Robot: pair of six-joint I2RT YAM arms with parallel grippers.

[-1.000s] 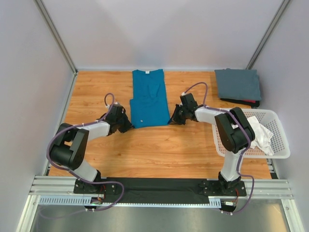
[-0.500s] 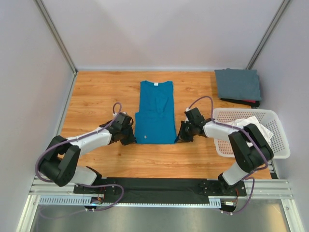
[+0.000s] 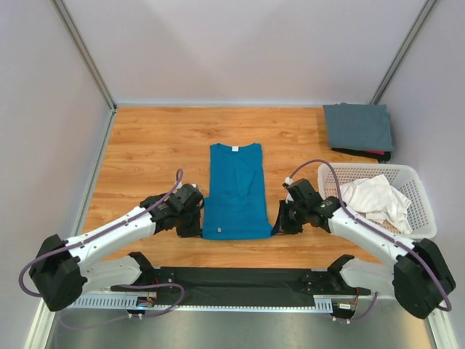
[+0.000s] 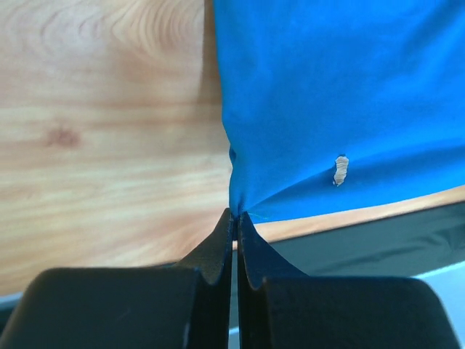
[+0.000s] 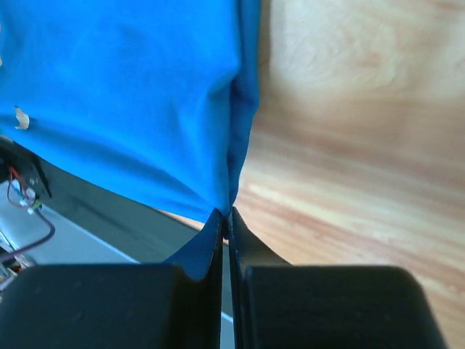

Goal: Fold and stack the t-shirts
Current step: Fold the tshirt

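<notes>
Now the teal-blue t-shirt (image 3: 234,190), folded into a long narrow strip, has its hem held up off the table by the surface's (image 3: 145,145) near edge, dragged nearer than before, left gripper (image 4: 235,215) and right gripper (image 5: 227,212) each pinching a hem corner.

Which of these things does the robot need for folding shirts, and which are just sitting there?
For the job:
blue shirt, its near corners pinched by the left pincer and right pincer
grey shirt, folded at the far right
white shirt, crumpled in the basket

Just lying about:
basket
wooden table
</notes>
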